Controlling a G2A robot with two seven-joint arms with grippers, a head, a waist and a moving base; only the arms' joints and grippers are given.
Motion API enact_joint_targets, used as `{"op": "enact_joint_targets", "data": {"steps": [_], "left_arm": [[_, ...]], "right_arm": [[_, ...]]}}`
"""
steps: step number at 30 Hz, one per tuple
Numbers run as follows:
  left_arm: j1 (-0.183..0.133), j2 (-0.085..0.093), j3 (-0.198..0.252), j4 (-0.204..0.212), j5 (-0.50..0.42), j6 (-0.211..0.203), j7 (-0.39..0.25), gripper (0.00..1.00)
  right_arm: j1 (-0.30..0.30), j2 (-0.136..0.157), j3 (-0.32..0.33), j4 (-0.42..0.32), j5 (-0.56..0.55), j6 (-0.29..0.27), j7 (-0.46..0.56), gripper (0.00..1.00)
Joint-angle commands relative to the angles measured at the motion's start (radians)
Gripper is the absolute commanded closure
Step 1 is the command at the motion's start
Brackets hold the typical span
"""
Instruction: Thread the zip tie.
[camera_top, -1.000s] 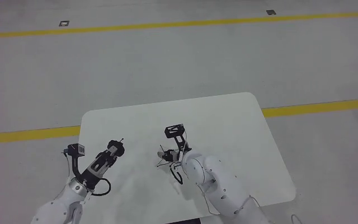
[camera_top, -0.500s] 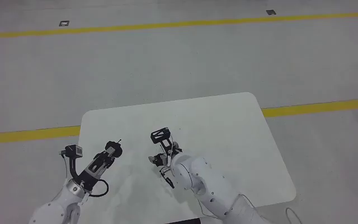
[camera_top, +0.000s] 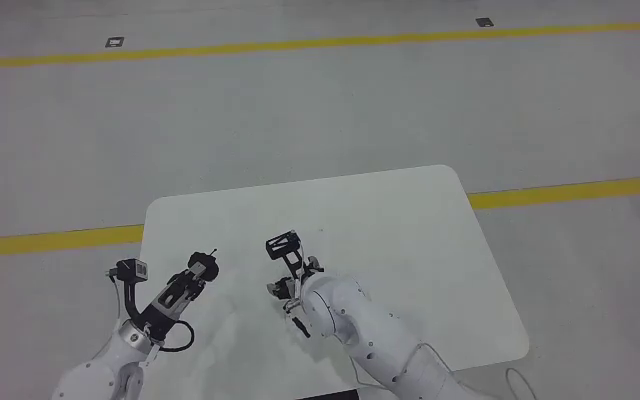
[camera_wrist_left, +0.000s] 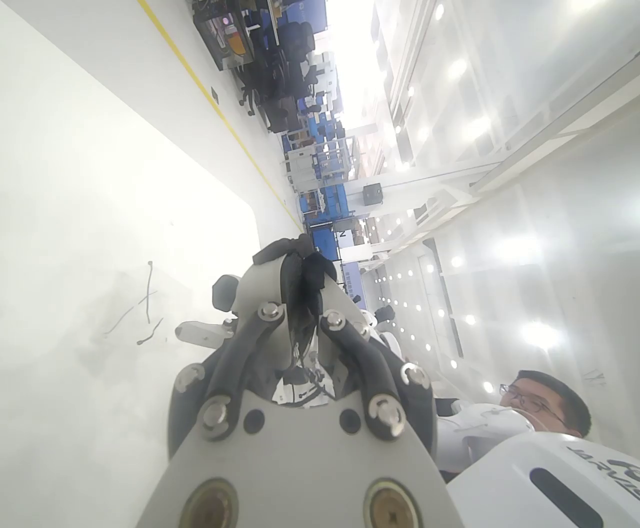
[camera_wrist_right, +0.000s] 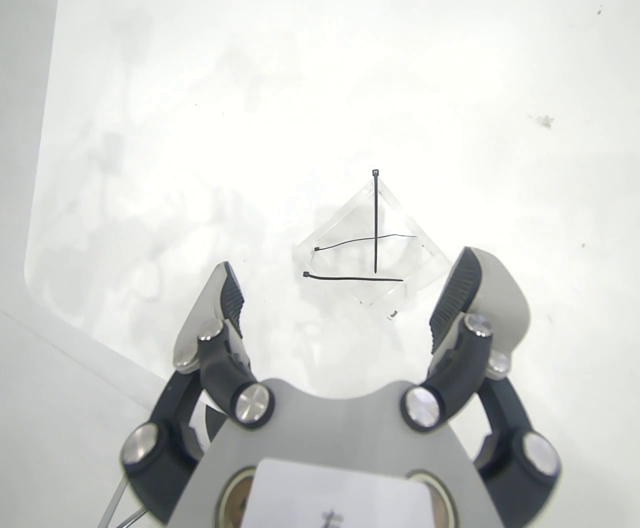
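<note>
Zip ties (camera_wrist_right: 375, 225) just beyond right gripper (camera_wrist_right: 346, 263)

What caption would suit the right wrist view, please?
Right gripper, jaws open, facing three black zip ties on a clear tray.

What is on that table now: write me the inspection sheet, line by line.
Surface: white table, smudged.
Job's things: three black zip ties lying crossed over a clear square tray, none threaded.
Clutter: dark specks.
Grippers: right gripper open above the tray; left gripper shut, off to one side.
Cables: black cable looped at the left arm's wrist.
Surroundings: grey floor, yellow lines.
</note>
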Motion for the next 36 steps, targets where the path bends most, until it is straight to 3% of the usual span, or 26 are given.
{"op": "enact_joint_targets", "data": {"steps": [1, 6, 8, 10, 17, 31, 36], "left_arm": [[0.0, 0.0, 0.0, 0.0, 0.0, 0.0, 0.0, 1.0], [0.0, 0.0, 0.0, 0.0, 0.0, 0.0, 0.0, 1.0], [0.0, 0.0, 0.0, 0.0, 0.0, 0.0, 0.0, 1.0], [0.0, 0.0, 0.0, 0.0, 0.0, 0.0, 0.0, 1.0], [0.0, 0.0, 0.0, 0.0, 0.0, 0.0, 0.0, 1.0], [0.0, 0.0, 0.0, 0.0, 0.0, 0.0, 0.0, 1.0], [0.0, 0.0, 0.0, 0.0, 0.0, 0.0, 0.0, 1.0]], "right_arm": [[-0.005, 0.0, -0.002, 0.014, -0.001, -0.013, -0.022, 0.0], [0.011, -0.007, -0.019, 0.038, -0.012, -0.009, -0.001, 0.02], [0.018, -0.01, -0.024, 0.042, -0.013, -0.003, 0.006, 0.51], [0.024, -0.013, -0.029, 0.043, -0.017, 0.002, 0.011, 0.59], [0.039, -0.028, -0.035, 0.068, -0.039, 0.002, 0.057, 0.66], [0.048, -0.074, -0.028, 0.128, -0.167, 0.002, 0.119, 0.66], [0.043, -0.09, -0.017, 0.149, -0.197, 0.002, 0.128, 0.71]]}}
